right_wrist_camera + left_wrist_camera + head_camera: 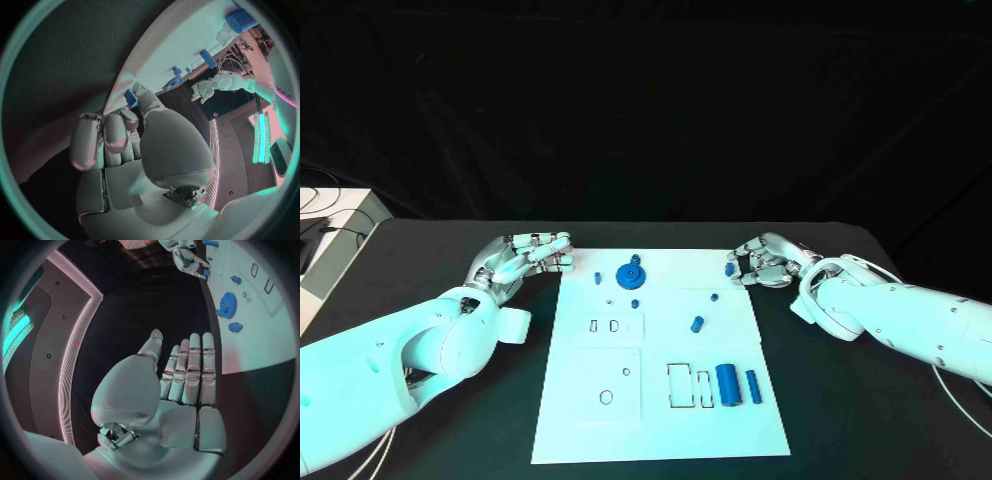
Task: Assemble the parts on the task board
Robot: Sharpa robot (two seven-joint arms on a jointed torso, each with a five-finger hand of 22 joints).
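While both arms reach over the black table point(430, 250), the left hand point(528, 255) hovers just beside the far left corner of the task board point(661, 420), a flat white plate of rectangular shape. In the left wrist view its silver fingers point(194, 370) are stretched straight and lie side by side, with the thumb a little apart, and nothing is in them; the palm is smooth and rounded.

To the right of this hand, on the board, lies a round blue gear-like part point(632, 272) with a small knob on it. Near it are two small blue pegs point(597, 278), one on the side of the left hand and one point(635, 303) nearer to the robot. Further right stands a short blue peg point(697, 323), and another tiny one point(713, 296) is closer to the right hand. Nearer to the robot lie a thick blue cylinder point(727, 384) and a thin blue bar point(753, 387), side by side, next to narrow rectangular slots point(679, 386) cut in the plate.

The right hand point(764, 262) is at the far right corner of the board. Its fingers point(103, 137) are curled inward, and the thumb tip touches a small blue part point(130, 98) at the board's edge; I cannot tell if it is truly pinched.
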